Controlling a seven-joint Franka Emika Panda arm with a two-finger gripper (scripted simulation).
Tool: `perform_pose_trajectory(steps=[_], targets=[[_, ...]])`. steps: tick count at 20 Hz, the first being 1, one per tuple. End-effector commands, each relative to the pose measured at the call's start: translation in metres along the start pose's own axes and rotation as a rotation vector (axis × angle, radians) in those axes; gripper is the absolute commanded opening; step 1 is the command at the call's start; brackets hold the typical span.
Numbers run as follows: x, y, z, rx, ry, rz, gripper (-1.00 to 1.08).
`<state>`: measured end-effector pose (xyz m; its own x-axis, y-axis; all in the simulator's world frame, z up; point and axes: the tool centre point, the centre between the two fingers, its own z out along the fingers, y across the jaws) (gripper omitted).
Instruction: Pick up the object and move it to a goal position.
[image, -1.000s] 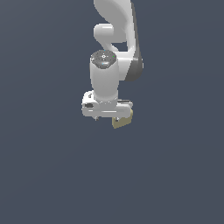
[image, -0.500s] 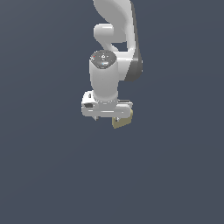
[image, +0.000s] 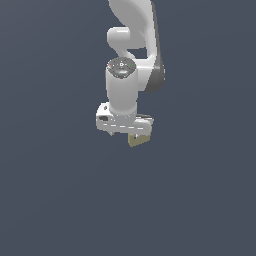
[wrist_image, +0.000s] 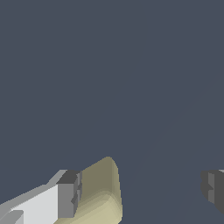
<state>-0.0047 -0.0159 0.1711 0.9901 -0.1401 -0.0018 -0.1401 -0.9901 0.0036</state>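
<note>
Wrist view shows the tan block (wrist_image: 98, 197) touching one finger (wrist_image: 69, 194) of the spread end effector (wrist_image: 140, 192), far from the other.

No legible text, label, brand, number or sign appears in either view. The arm's white housing (image: 122, 92) carries small coloured marks on its dark top cap, too small to read. The tan block (wrist_image: 98, 194) beside the finger pad shows plain, unmarked faces.
</note>
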Motion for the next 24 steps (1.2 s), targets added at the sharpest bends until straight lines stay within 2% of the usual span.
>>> perform_pose_trajectory(steps=[1,24], targets=[[-0.003,-0.003,0.001,0.0,0.0,0.038,1.0],[-0.044,-0.038,0.014,0.0,0.001,0.555,1.0]])
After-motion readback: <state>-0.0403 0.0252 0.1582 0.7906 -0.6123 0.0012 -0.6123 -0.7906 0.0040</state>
